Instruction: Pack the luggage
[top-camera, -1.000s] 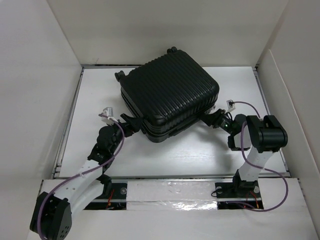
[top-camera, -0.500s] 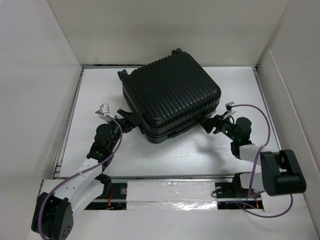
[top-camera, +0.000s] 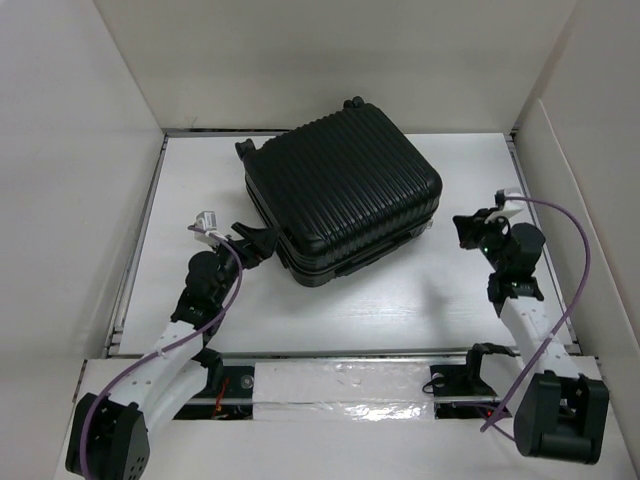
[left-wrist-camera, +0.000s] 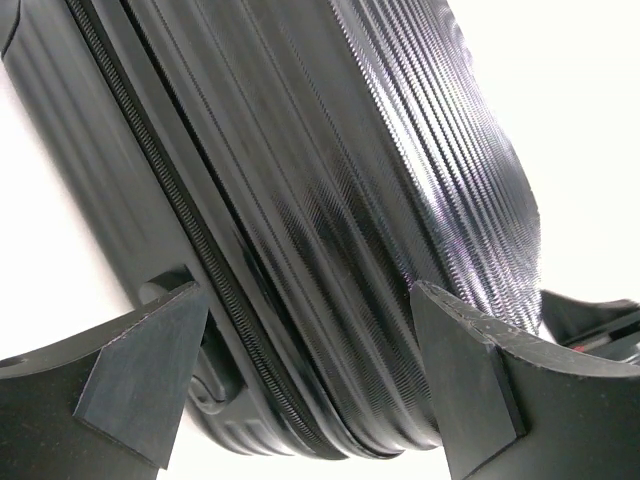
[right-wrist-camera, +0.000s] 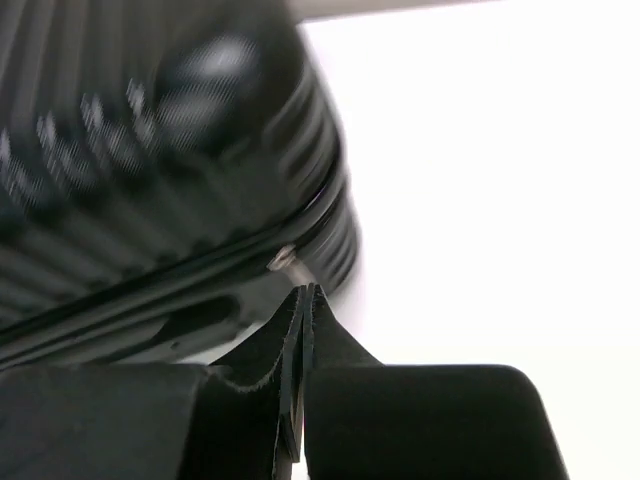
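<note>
Left claw (top-camera: 252, 240) sits at the near left corner of the luggage (top-camera: 340, 200), and its fingers (left-wrist-camera: 140, 375) are spread wide. In the left wrist view the ribbed shell fills the space ahead, and the corner comes between the two fingers. I cannot tell if a finger touches it. The zipper (left-wrist-camera: 190, 215) runs along the side wall, between the two halves of the shell.

At the middle of the table (top-camera: 400, 310) the luggage lies flat and shut, turned a little, with one corner pointing toward the arms. From above it looks almost square, so its long axis is not sure. The end with the wheels (top-camera: 350, 102) is the far one, and I judge the axis goes from near to far, leaning left.

On the right side the right claw (top-camera: 468, 228) stands apart from the luggage, with bare table between them. Its fingers are pressed together and hold nothing. It points left toward the right corner, where the right wrist view shows a small metal piece (right-wrist-camera: 281, 260) on the seam, maybe the zipper pull, but the picture is blurred.

The left claw is clearly the nearer one. For it the luggage lies ahead and to the right, and for the right claw it lies to the left.

I count one luggage, two claws and two wheels in view.
</note>
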